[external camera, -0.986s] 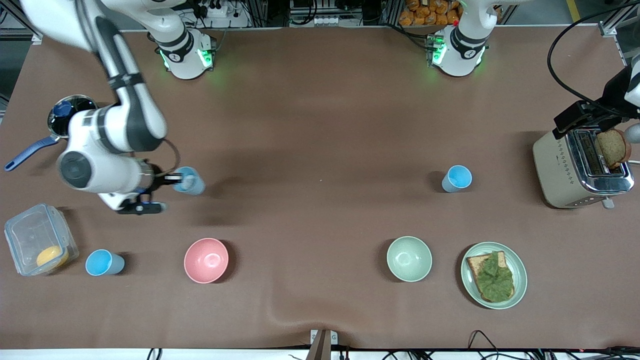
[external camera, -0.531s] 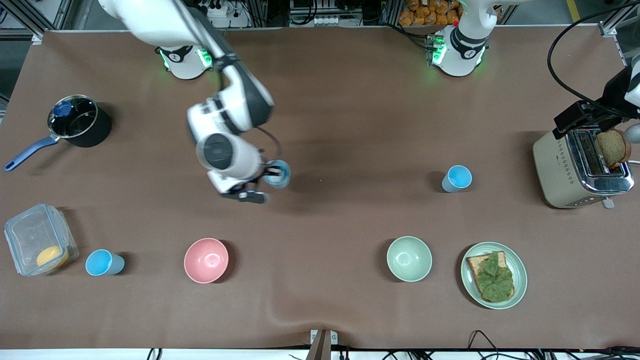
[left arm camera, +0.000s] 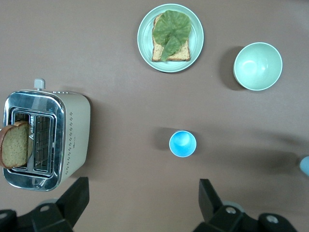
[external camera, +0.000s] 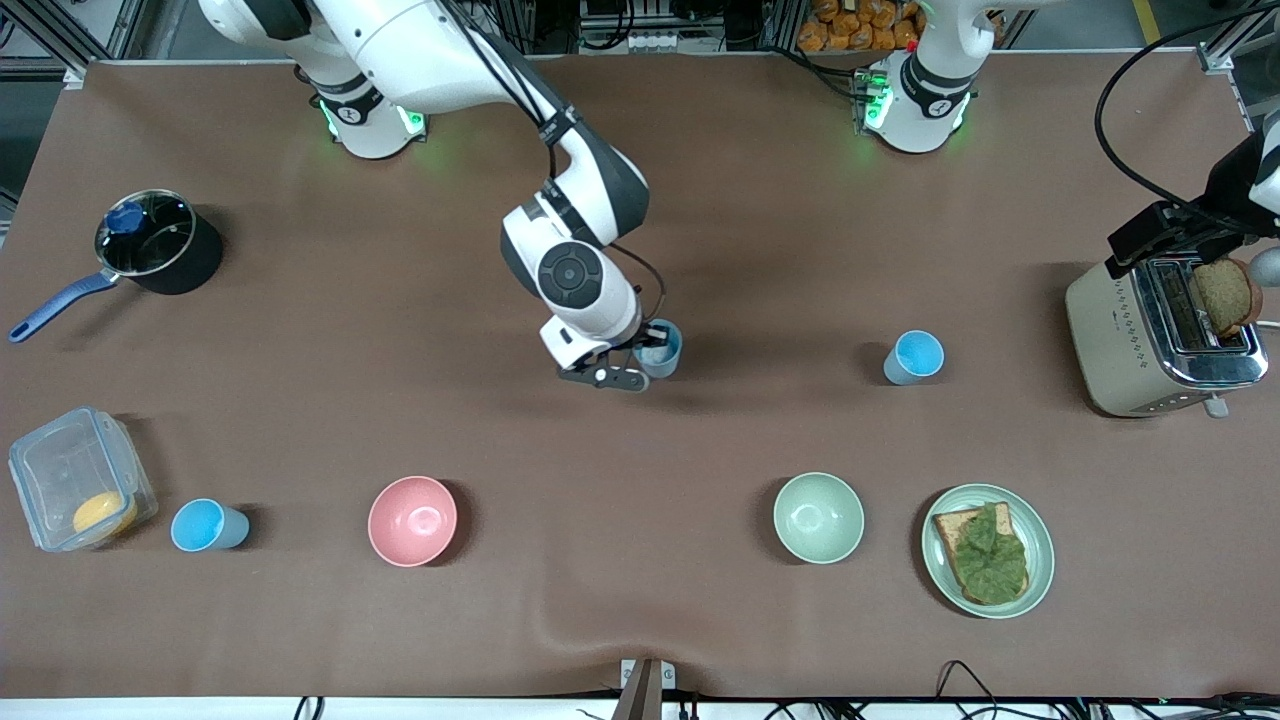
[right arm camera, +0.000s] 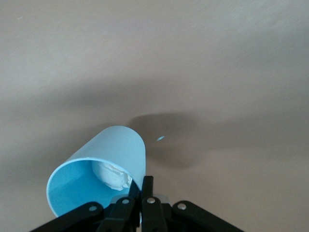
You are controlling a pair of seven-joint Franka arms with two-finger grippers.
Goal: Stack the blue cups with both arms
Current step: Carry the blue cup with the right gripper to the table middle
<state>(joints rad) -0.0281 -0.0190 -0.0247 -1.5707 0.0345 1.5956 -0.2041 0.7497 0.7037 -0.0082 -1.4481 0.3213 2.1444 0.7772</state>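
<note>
My right gripper [external camera: 648, 352] is over the middle of the table, shut on the rim of a light-blue cup [external camera: 664, 347] that hangs tilted. In the right wrist view one finger is inside and one outside the wall of this cup [right arm camera: 101, 166], just beyond the gripper [right arm camera: 143, 193], and something whitish lies in its bottom. A second blue cup [external camera: 914, 357] stands upright toward the left arm's end, also seen as a cup [left arm camera: 182, 143] in the left wrist view. A third cup [external camera: 207, 526] stands beside the plastic box. My left gripper [left arm camera: 142, 200] waits high above the table, open and empty.
A toaster [external camera: 1150, 345] holding a bread slice [external camera: 1225, 295] stands at the left arm's end. Nearer the front camera are a plate [external camera: 935, 575] with toast and lettuce, a pale green bowl [external camera: 818, 517] and a pink bowl [external camera: 412, 520]. A pot [external camera: 160, 250] and a plastic box [external camera: 75, 475] are at the right arm's end.
The right arm has carried its cup from the right arm's end of the table to the middle, toward the upright cup. The left arm has not moved.
</note>
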